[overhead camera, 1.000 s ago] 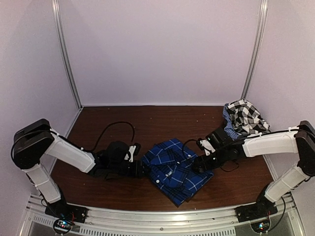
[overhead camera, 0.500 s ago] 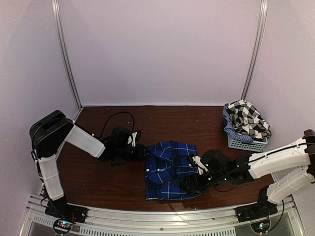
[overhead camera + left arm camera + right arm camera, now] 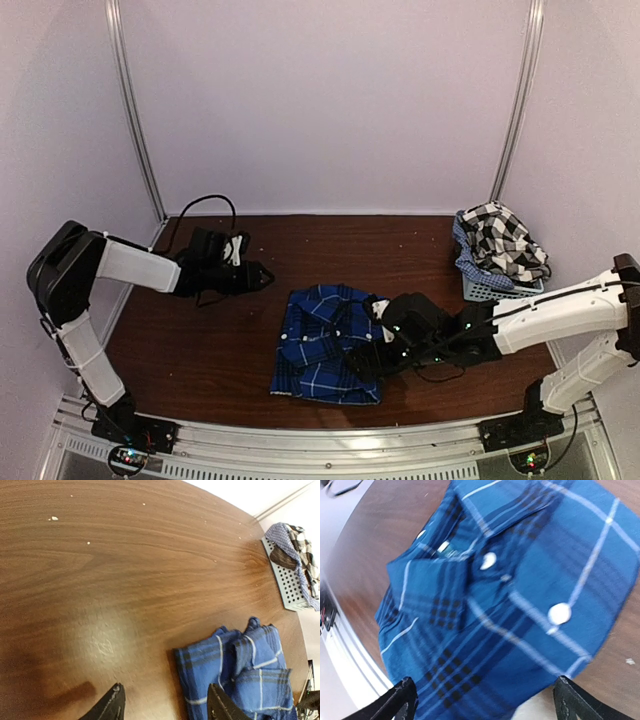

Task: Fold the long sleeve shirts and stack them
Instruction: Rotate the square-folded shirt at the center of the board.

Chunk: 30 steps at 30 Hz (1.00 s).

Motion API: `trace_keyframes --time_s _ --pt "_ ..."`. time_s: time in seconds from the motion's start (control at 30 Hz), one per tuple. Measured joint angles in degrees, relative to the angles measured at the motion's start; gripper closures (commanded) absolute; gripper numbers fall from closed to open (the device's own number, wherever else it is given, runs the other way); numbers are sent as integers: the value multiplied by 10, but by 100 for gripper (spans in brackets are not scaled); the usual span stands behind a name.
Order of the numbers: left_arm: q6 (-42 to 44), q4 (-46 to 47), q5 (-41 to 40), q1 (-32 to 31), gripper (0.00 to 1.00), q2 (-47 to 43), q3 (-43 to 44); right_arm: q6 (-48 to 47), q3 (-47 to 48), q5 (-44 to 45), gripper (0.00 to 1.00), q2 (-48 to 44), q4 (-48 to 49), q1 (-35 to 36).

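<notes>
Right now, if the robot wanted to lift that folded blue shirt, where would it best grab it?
Probably the right-hand edge of the blue plaid shirt, coming in low from the right. It lies flat in folded layers on the table, so only an edge can be pinched, and the open right gripper hangs over that side.

The left arm (image 3: 140, 268) and right arm (image 3: 555, 312) wear white shells, black joints, black cables (image 3: 205, 197).

blue plaid shirt (image 3: 520, 610): blurred, cropped at top | basket (image 3: 287, 582): cut by right edge | checked shirt (image 3: 304, 540): likely half cropped
</notes>
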Motion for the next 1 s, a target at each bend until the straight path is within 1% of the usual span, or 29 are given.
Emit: trace_keyframes --time_s 0.13,0.33,0.43,0.53,0.63,0.8,0.93,1.0 --pt "9 -2 -5 -13 40 -95 -71 -26 5 1 5 -17 -25 -35" --pt "7 -18 -25 -17 39 -186 -156 -30 -5 -29 12 -6 -21 -30" --pt "9 -38 -39 -17 39 -224 -167 -19 -30 -47 20 4 -4 -16" --pt "14 -60 -55 -17 39 -265 -167 -5 -34 -60 22 35 12 7" --pt "19 -81 -70 -17 39 -302 -167 -1 -21 -59 21 81 28 30" --pt "26 -123 -95 -17 39 -351 -170 6 80 -70 11 178 53 70" --pt "28 -168 -123 -17 38 -389 -174 -12 231 -97 5 288 55 94" --pt "28 -190 -138 -17 37 -406 -176 -24 292 -111 4 325 56 99"
